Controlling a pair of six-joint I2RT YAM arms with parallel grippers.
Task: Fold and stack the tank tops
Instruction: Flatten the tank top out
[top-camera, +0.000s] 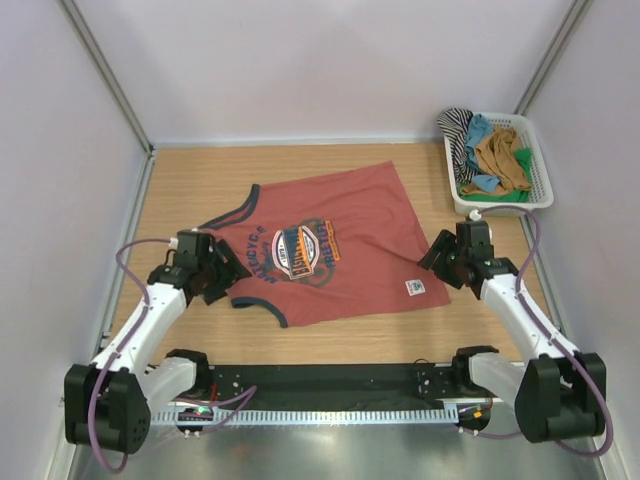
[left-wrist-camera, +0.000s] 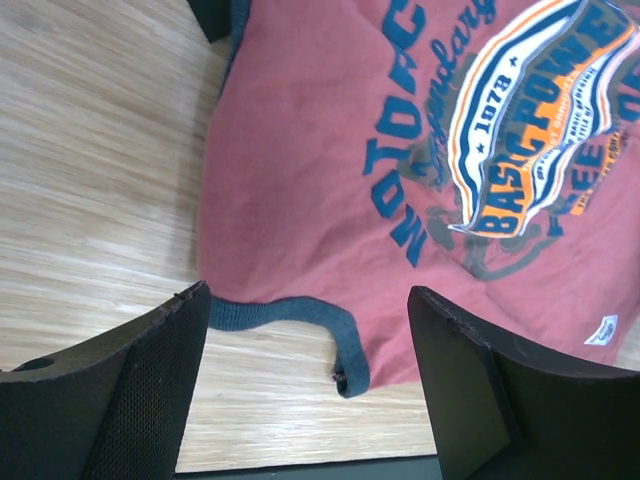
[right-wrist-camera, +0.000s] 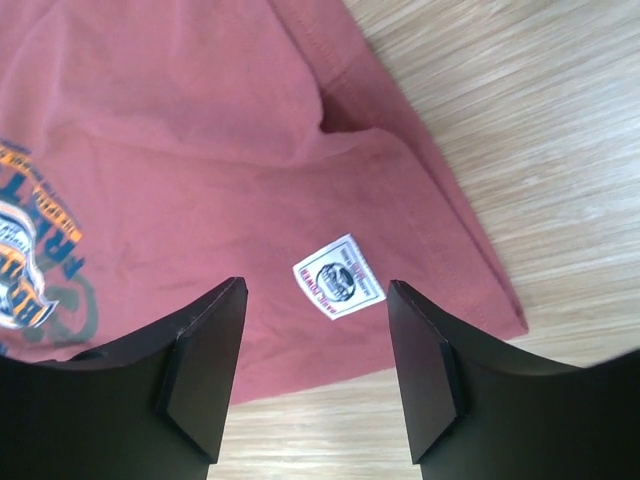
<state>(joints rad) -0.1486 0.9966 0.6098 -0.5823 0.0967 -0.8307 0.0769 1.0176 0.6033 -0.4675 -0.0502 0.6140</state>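
Tabletop (top-camera: 180, 190) holds rust-red tank top (top-camera: 350, 220), shoulder partly hidden by left end effector (top-camera: 226, 280).

You can read "1878" and lettering ending in "OWN" in the chest print (left-wrist-camera: 530, 130) of the rust-red tank top (left-wrist-camera: 300, 150), beside a script word like "Legendary". The white hem label (right-wrist-camera: 338, 276) has print too small to read.

Print on hem label (right-wrist-camera: 338, 277) too small to read; tank tops (top-camera: 497, 158) overlap in basket (top-camera: 540, 165).
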